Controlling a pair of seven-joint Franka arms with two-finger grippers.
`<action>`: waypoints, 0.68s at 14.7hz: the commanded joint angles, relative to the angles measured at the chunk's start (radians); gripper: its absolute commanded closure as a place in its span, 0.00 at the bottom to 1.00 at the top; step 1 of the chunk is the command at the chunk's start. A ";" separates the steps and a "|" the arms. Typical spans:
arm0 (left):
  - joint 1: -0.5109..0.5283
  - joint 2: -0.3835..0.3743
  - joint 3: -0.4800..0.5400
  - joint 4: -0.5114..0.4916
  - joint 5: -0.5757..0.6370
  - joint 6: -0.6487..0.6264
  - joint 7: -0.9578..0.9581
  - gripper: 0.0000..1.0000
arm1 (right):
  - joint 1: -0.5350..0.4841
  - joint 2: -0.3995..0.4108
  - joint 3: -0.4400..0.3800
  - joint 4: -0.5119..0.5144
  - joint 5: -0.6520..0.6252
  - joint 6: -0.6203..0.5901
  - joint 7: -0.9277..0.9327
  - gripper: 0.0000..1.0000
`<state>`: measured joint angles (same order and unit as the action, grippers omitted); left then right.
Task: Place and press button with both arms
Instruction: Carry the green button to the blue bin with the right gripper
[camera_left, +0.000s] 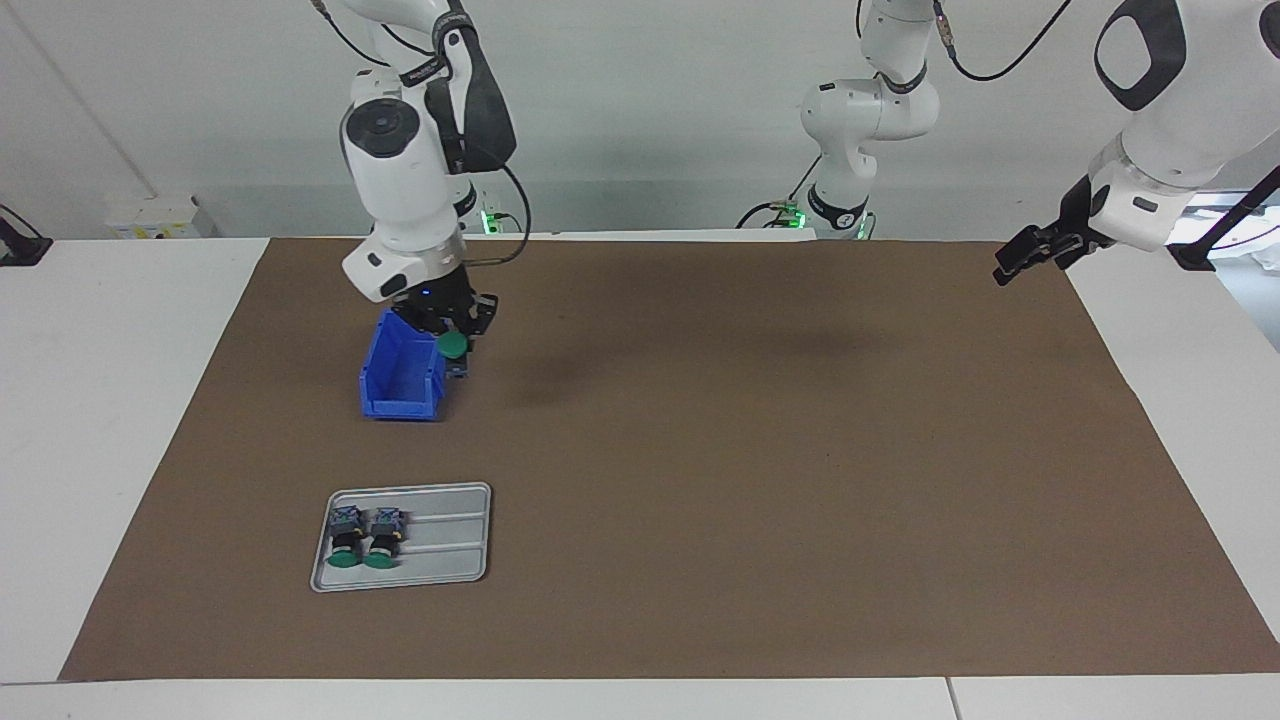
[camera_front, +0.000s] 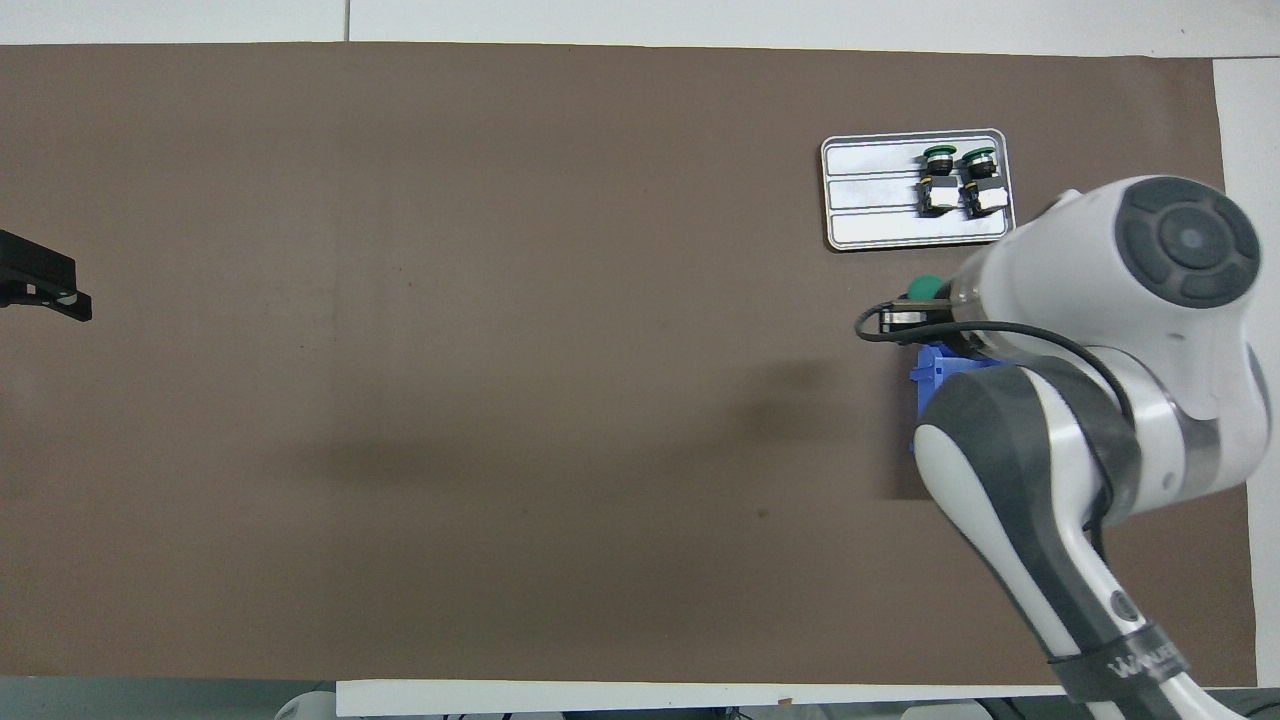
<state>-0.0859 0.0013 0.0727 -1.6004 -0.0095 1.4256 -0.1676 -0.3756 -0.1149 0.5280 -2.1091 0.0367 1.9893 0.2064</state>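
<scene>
Green-capped push-button (camera_left: 452, 345) sits clenched in my right hand (camera_left: 452, 340), just over the blue plastic bin's (camera_left: 400, 375) edge. My left hand (camera_left: 1030, 255) waits released above the counter's end.

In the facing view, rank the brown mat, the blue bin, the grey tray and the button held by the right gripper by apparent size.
1. Brown mat, by far the largest.
2. Grey tray.
3. Blue bin, though it sits nearer the robots and so farther from this camera, making its rank against the tray uncertain.
4. Held button, the smallest.
</scene>
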 joint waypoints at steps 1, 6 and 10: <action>0.006 0.000 -0.004 0.005 0.019 -0.016 0.003 0.00 | -0.088 -0.049 -0.066 -0.120 0.083 0.062 -0.171 1.00; 0.006 0.000 -0.004 0.003 0.019 -0.016 0.003 0.00 | -0.103 -0.040 -0.086 -0.208 0.115 0.130 -0.203 1.00; 0.006 -0.001 -0.004 0.003 0.019 -0.016 0.003 0.00 | -0.101 -0.019 -0.086 -0.288 0.114 0.239 -0.216 1.00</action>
<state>-0.0859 0.0013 0.0727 -1.6004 -0.0094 1.4249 -0.1676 -0.4656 -0.1318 0.4328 -2.3536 0.1278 2.1761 0.0265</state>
